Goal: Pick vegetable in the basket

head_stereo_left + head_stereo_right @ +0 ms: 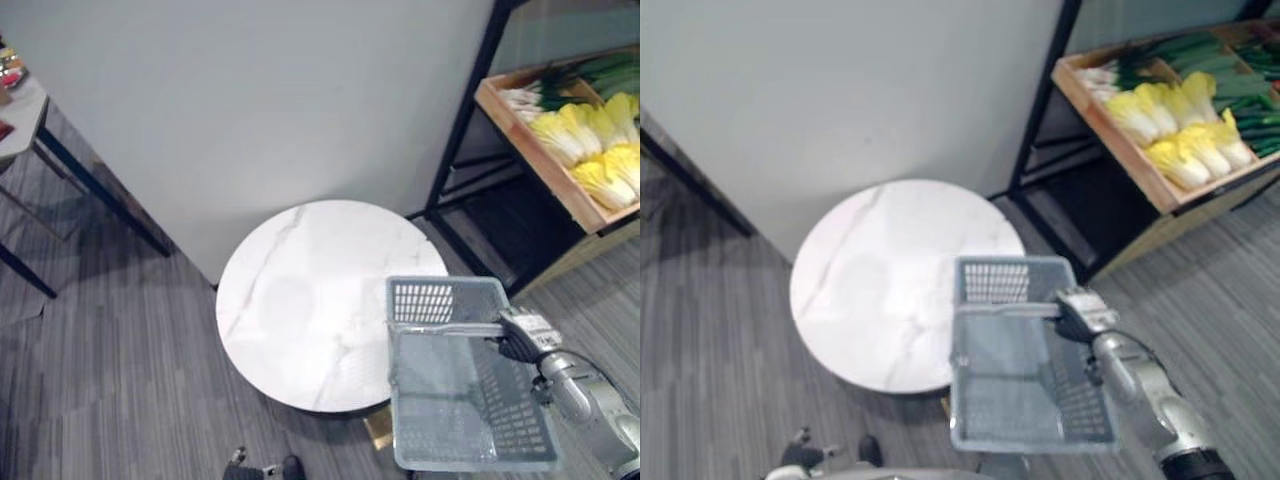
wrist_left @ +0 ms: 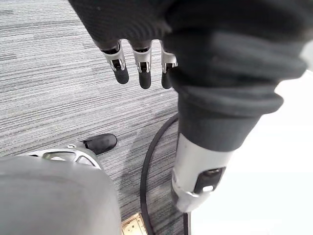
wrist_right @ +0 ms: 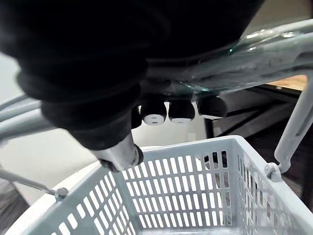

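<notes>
Right robot hand [image 1: 519,336] clasped grey plastic basket [image 1: 440,300] by round white marble bench [image 1: 300,290]; left robot hand [image 2: 143,73] hung slack; wooden cabbage crate [image 1: 542,162] cropped.

No writing, number or sign could be read. A small white patch on the back of the right hand [image 1: 524,336] carried dark marks, too small to make out.
</notes>
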Robot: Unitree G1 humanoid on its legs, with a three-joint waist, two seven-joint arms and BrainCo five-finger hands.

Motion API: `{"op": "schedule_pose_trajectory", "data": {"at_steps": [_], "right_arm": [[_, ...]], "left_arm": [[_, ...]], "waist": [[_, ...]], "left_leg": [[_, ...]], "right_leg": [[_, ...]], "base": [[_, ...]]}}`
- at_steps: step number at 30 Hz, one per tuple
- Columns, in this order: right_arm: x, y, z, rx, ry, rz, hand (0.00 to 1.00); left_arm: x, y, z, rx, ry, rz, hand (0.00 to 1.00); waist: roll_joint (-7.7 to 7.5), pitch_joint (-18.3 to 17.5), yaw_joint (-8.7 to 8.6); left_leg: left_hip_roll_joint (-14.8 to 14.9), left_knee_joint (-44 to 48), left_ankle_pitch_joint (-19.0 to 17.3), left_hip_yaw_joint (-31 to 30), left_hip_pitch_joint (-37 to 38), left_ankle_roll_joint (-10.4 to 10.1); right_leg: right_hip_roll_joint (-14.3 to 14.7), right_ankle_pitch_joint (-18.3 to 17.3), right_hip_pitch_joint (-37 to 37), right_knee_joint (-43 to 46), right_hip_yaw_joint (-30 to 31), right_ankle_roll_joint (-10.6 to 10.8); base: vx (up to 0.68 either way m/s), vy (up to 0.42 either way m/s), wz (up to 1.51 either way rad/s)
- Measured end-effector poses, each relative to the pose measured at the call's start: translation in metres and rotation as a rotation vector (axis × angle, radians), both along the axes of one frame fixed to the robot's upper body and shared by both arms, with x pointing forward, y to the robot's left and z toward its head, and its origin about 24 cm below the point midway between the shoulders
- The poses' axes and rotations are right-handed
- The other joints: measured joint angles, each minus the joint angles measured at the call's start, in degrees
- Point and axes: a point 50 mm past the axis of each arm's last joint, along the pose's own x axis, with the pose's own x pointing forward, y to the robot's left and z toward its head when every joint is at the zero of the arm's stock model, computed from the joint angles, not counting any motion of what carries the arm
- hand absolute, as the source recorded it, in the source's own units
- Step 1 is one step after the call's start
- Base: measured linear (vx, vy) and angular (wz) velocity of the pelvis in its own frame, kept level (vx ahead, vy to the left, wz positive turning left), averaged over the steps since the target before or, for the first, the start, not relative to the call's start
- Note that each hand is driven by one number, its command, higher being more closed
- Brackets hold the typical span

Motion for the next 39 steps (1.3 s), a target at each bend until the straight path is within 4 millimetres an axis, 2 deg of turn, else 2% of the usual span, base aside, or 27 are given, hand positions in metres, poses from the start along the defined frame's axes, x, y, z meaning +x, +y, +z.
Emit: {"op": "schedule_pose_trajectory", "data": {"at_steps": [4,6,12,13,14,15,16,17,18,19,20,21,22,23,24,25,26,27,29,30,31,32,33,35,37,38,39], "right_arm": [[-0.006,-0.012,-0.012,0.0,0.026,-0.099,1.0],[-0.011,-0.02,-0.015,0.025,0.004,-0.18,1.0],[-0.024,-0.043,-0.009,0.08,-0.098,-0.388,1.0],[-0.025,-0.042,-0.009,0.1,-0.121,-0.419,1.0],[-0.024,-0.036,-0.009,0.127,-0.133,-0.431,1.0],[-0.024,-0.032,-0.012,0.145,-0.131,-0.442,1.0],[-0.019,-0.026,-0.012,0.172,-0.14,-0.442,1.0],[-0.018,-0.024,-0.012,0.176,-0.142,-0.436,1.0],[-0.02,-0.022,-0.014,0.183,-0.133,-0.437,1.0],[-0.02,-0.021,-0.015,0.185,-0.131,-0.435,1.0],[-0.016,-0.021,-0.012,0.172,-0.141,-0.425,1.0],[-0.006,-0.017,-0.007,0.171,-0.166,-0.406,1.0],[-0.002,-0.014,-0.004,0.177,-0.18,-0.393,1.0],[0.0,-0.011,-0.003,0.18,-0.184,-0.378,1.0],[0.002,-0.007,-0.004,0.185,-0.178,-0.361,1.0],[0.004,-0.004,-0.004,0.187,-0.178,-0.348,1.0],[0.013,0.006,-0.001,0.197,-0.187,-0.304,1.0],[0.022,0.016,0.003,0.206,-0.203,-0.254,1.0],[0.03,0.032,0.006,0.216,-0.207,-0.184,1.0],[0.033,0.038,0.007,0.217,-0.211,-0.149,1.0],[0.033,0.038,0.007,0.21,-0.208,-0.142,1.0],[0.029,0.037,0.003,0.199,-0.189,-0.14,1.0],[0.023,0.034,-0.003,0.191,-0.163,-0.152,1.0],[0.014,0.028,-0.011,0.17,-0.124,-0.176,1.0],[0.01,0.024,-0.014,0.149,-0.102,-0.187,1.0],[0.01,0.022,-0.014,0.139,-0.1,-0.19,1.0],[0.01,0.021,-0.013,0.133,-0.102,-0.189,1.0]], "left_arm": [[0.0,-0.005,-0.001,-0.01,-0.001,-0.001,0.0],[0.002,-0.006,0.0,-0.01,-0.009,-0.002,0.0],[0.009,-0.005,0.002,0.002,-0.022,-0.037,0.0],[0.013,-0.001,0.004,0.016,-0.032,-0.048,0.0],[0.018,0.007,0.007,0.041,-0.045,-0.054,0.0],[0.015,0.011,0.007,0.051,-0.037,-0.047,0.0],[0.022,0.008,0.008,0.049,-0.06,-0.02,0.0],[0.023,0.009,0.009,0.057,-0.066,-0.019,0.0],[0.021,0.018,0.011,0.092,-0.063,-0.031,0.0],[0.02,0.022,0.012,0.103,-0.059,-0.035,0.0],[0.018,0.023,0.012,0.102,-0.053,-0.032,0.0],[0.012,0.024,0.01,0.096,-0.038,-0.002,0.0],[0.013,0.026,0.01,0.092,-0.039,0.014,0.0],[0.013,0.025,0.01,0.087,-0.043,0.029,0.0],[0.012,0.027,0.01,0.09,-0.039,0.031,0.0],[0.012,0.028,0.01,0.091,-0.038,0.035,0.0],[0.01,0.03,0.011,0.096,-0.034,0.042,0.0],[0.008,0.03,0.01,0.095,-0.031,0.053,0.0],[0.002,0.028,0.008,0.084,-0.022,0.086,0.0],[0.002,0.024,0.007,0.072,-0.022,0.1,0.0],[0.002,0.019,0.006,0.06,-0.022,0.105,0.0],[0.001,0.012,0.004,0.045,-0.019,0.108,0.0],[0.0,0.008,0.002,0.037,-0.017,0.112,0.0],[-0.002,0.006,0.002,0.036,-0.011,0.108,0.0],[-0.005,0.006,0.002,0.038,-0.007,0.107,0.0],[-0.006,0.006,0.002,0.038,-0.007,0.107,0.0],[-0.005,0.005,0.002,0.036,-0.016,0.104,0.0]], "waist": [[0.72,-0.5,0.0],[0.8,-0.4,-0.19],[0.43,0.2,-0.79],[-0.53,0.4,-1.46],[-2.58,0.4,-1.98],[-3.23,0.8,-1.38],[-1.02,2.6,-1.52],[-0.81,3.1,-1.85],[-2.81,3.6,-1.79],[-3.58,3.5,-1.86],[-5.79,2.5,-1.59],[-4.35,2.3,-0.84],[-4.26,2.3,-0.52],[-4.85,2.3,-0.59],[-5.63,1.9,-0.33],[-6.0,1.6,0.1],[-6.13,1.5,0.43],[-6.43,1.4,0.44],[-6.26,1.4,1.57],[-5.59,1.7,1.82],[-3.75,1.8,1.8],[-1.39,1.6,1.53],[-0.23,1.7,1.36],[0.56,1.6,0.82],[0.57,1.9,0.76],[-0.28,2.7,1.43],[-0.39,2.9,1.81]], "left_leg": [[0.2,2.1,-1.8,1.2,1.1,0.0],[1.4,10.3,-6.3,0.9,-1.7,0.2],[1.5,23.2,-13.7,2.0,-7.9,2.6],[1.2,27.2,-15.4,2.9,-10.5,3.5],[-0.8,28.6,-16.8,2.7,-12.1,5.6],[-1.1,27.2,-16.6,3.4,-12.0,6.7],[2.0,24.4,-14.6,7.1,-10.7,8.1],[2.5,23.6,-13.9,7.4,-10.3,8.1],[2.3,22.5,-13.2,8.9,-8.3,8.5],[2.0,22.7,-13.3,9.7,-7.8,8.7],[1.1,23.5,-13.8,11.8,-7.6,8.6],[2.7,20.9,-13.3,13.1,-8.0,9.7],[2.9,19.1,-12.0,15.4,-7.4,9.9],[1.3,16.5,-10.0,17.6,-5.7,10.4],[0.7,16.0,-9.5,20.1,-5.3,11.0],[0.8,16.4,-9.5,21.4,-5.5,11.1],[1.3,17.3,-9.5,24.1,-6.1,11.2],[2.5,18.5,-9.5,26.9,-6.9,11.2],[4.7,20.9,-9.5,31.9,-7.1,11.2],[6.6,22.9,-9.6,34.4,-7.2,11.1],[8.7,24.2,-9.7,34.6,-7.6,10.9],[11.2,25.0,-9.1,34.6,-7.7,10.2],[13.0,25.0,-8.0,34.7,-6.8,9.4],[14.8,25.1,-6.7,34.6,-5.3,8.2],[14.7,25.2,-5.0,28.7,-4.6,7.9],[12.9,25.7,-4.5,20.1,-5.4,7.2],[10.2,25.6,-5.3,13.1,-5.8,6.1]], "right_leg": [[-0.1,0.0,1.0,0.1,1.2,0.1],[-0.3,-0.2,0.9,1.4,1.7,0.3],[-3.1,-0.6,-3.7,6.7,4.8,2.1],[-3.8,0.0,-5.9,7.5,5.9,2.6],[-4.9,0.8,-8.1,6.9,8.1,2.8],[-5.7,-1.6,-7.1,4.0,6.0,2.0],[-6.6,-6.7,-10.1,14.9,-3.0,-5.3],[-7.0,-7.5,-12.3,23.8,-5.1,-6.3],[-9.2,-8.6,-12.3,40.8,-8.1,-8.0],[-9.9,-8.6,-11.3,44.4,-8.8,-8.1],[-9.8,-8.7,-11.1,42.1,-10.4,-8.1],[-5.9,-8.6,-8.1,33.7,-10.2,-8.0],[-5.8,-9.4,-7.6,34.7,-10.3,-8.2],[-8.0,-12.7,-6.9,43.5,-12.0,-7.5],[-9.0,-13.3,-3.4,45.3,-12.2,-5.9],[-9.3,-14.1,-2.2,44.6,-12.1,-4.8],[-9.5,-15.7,-0.9,41.6,-12.2,-2.6],[-8.8,-17.6,-0.2,36.5,-13.3,0.0],[-7.1,-20.9,0.4,29.2,-15.3,-0.2],[-5.2,-22.2,0.8,24.6,-15.3,-0.7],[-3.1,-21.0,0.9,22.9,-14.9,-1.2],[0.7,-18.7,2.2,18.6,-14.3,-2.6],[3.3,-17.1,3.9,15.5,-13.5,-3.6],[5.5,-16.7,5.1,14.1,-12.3,-4.3],[6.6,-16.3,5.8,13.3,-9.6,-5.1],[6.8,-15.8,6.0,12.5,-6.6,-5.8],[6.4,-15.1,5.9,11.8,-4.8,-5.8]], "base": [[0.0,0.007,-0.19],[-0.01,0.012,-0.12],[-0.07,0.118,-0.17],[-0.18,0.213,-0.39],[-0.21,0.234,-0.54],[-0.27,0.232,-0.9],[-0.24,0.178,-0.76],[-0.25,0.235,-0.82],[-0.13,0.173,-0.45],[-0.1,0.138,-0.67],[-0.08,0.113,-0.92],[-0.1,0.089,-1.04],[-0.16,0.187,-0.99],[-0.17,0.116,-0.84],[-0.15,0.119,-0.86],[-0.15,-0.025,-1.06],[-0.2,-0.111,-1.18],[-0.22,-0.147,-1.22],[-0.25,-0.245,-1.38],[-0.24,-0.288,-1.34],[-0.23,-0.282,-0.98],[-0.19,-0.257,-0.67],[-0.16,-0.242,-0.57],[-0.12,-0.197,-0.45],[-0.12,-0.158,-0.7],[-0.1,-0.091,-1.0],[-0.11,-0.055,-1.16]]}}
